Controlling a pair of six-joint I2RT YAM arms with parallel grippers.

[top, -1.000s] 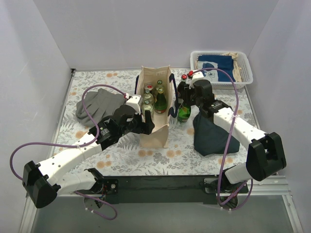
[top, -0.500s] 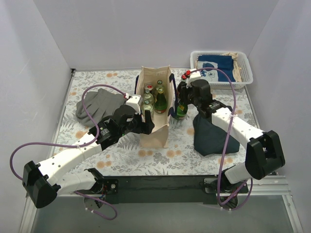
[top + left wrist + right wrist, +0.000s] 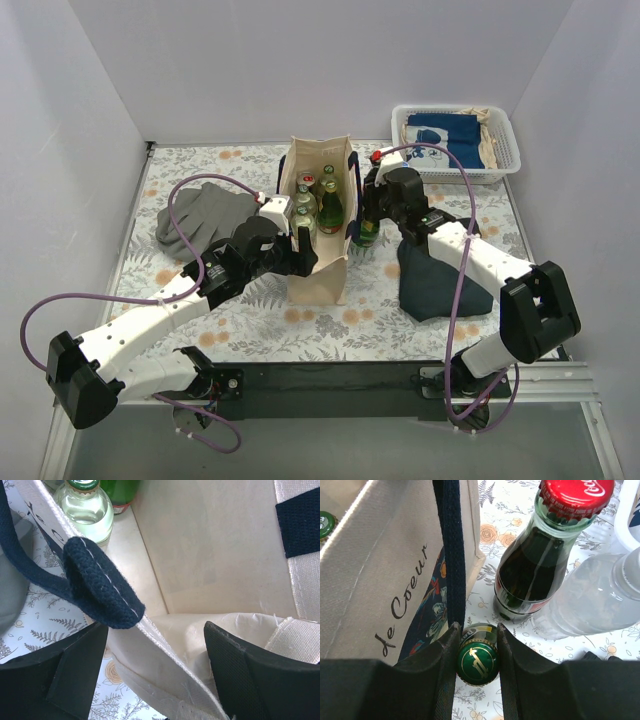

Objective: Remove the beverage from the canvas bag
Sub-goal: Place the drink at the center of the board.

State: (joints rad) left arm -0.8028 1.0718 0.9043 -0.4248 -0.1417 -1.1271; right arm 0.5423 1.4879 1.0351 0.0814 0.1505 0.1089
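Note:
The cream canvas bag (image 3: pixel 320 265) with navy handles stands mid-table, several bottles (image 3: pixel 318 203) upright inside. My right gripper (image 3: pixel 368 208) is shut on the neck of a green-capped green bottle (image 3: pixel 477 662), held upright just outside the bag's right wall (image 3: pixel 380 575), against the navy handle (image 3: pixel 451 550). Its base is hidden. My left gripper (image 3: pixel 155 630) is open, its fingers straddling the bag's near-left wall (image 3: pixel 165 675). A clear bottle (image 3: pixel 87 505) inside the bag shows in the left wrist view.
A red-capped cola bottle (image 3: pixel 540 555) and a clear plastic bottle (image 3: pixel 600 595) stand on the table just beyond the green bottle. A navy cloth pouch (image 3: pixel 435 275) lies under my right arm. There is a white basket (image 3: pixel 505 130) at the back right and a crumpled grey cloth (image 3: pixel 195 215) to the left.
My right gripper has carried the green bottle a little left and back, closer to the bag's right wall. The left arm and bag have not moved.

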